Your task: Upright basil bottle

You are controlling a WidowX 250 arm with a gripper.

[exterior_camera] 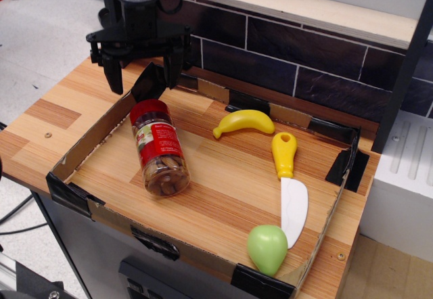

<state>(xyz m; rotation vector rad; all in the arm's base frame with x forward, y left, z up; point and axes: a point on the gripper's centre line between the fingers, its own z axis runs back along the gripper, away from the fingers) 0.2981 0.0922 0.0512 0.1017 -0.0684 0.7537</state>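
Note:
The basil bottle [157, 148] lies on its side in the left part of the cardboard tray [88, 136]. It is a clear jar with a red cap pointing to the back and a red label. Its base points toward the front. My gripper [141, 77] hangs open above the tray's back left corner, just behind and above the red cap. Its black fingers [110, 76] are spread wide and hold nothing.
A yellow banana [243, 122] lies in the middle back of the tray. A knife with a yellow handle [288, 180] lies at the right, a green pear [267, 247] at the front right. A dark tiled wall [304, 55] stands behind.

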